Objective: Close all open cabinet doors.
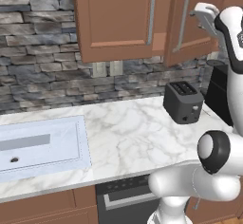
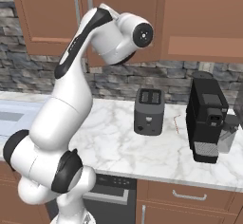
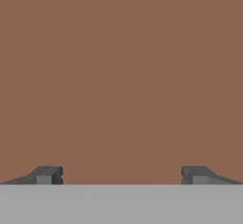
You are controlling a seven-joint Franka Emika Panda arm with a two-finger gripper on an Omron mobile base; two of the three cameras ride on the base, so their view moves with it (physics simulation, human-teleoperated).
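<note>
In the upper right of the left base view, the gripper [image 1: 205, 13] is raised in front of the cabinet doors [image 1: 118, 19]. One door [image 1: 192, 21] with a long silver handle [image 1: 182, 21] stands a little ajar, just left of the hand. In the hand view the two fingertips [image 3: 47, 174] are wide apart, holding nothing, facing a plain brown wood surface [image 3: 121, 76]. Below, a toaster [image 1: 183, 102] stands on the marble counter [image 1: 128, 137].

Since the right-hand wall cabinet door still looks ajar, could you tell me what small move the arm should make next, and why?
Probably keep pushing forward against the right cabinet door. In the left base view it stands angled out from the left cabinet door, which looks flush, and the open gripper faces plain brown wood close up, so a short push should swing it shut.
</note>
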